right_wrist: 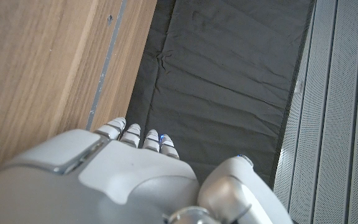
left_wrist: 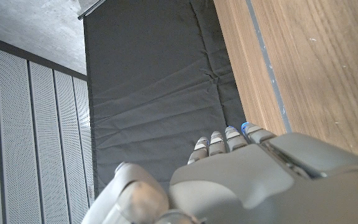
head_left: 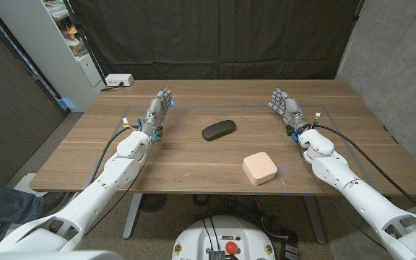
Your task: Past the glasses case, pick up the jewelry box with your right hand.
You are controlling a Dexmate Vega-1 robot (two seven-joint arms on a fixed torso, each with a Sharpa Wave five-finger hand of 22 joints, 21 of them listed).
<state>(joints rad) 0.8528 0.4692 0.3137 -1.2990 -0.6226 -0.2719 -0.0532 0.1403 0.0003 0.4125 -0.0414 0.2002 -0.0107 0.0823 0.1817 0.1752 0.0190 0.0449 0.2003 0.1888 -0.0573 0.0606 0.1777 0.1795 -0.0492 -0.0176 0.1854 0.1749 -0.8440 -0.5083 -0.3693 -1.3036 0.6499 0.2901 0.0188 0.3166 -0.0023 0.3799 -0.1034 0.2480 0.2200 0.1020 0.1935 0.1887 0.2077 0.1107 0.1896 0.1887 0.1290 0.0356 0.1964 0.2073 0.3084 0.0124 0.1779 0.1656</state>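
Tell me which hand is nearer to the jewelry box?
Right. The right hand is beyond the jewelry box, slightly to its right; the left hand is far across the table, past the glasses case.

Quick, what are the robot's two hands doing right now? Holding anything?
Left hand: open, holding nothing.
Right hand: open, holding nothing; the jewelry box lies untouched.

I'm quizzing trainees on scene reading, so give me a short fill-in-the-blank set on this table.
1. The glasses case is ____ in colour.
2. The jewelry box lies nearer the robot's ____ hand.
3. The right hand holds ____.
4. The left hand is ____ the jewelry box.

Missing words: black; right; nothing; not touching
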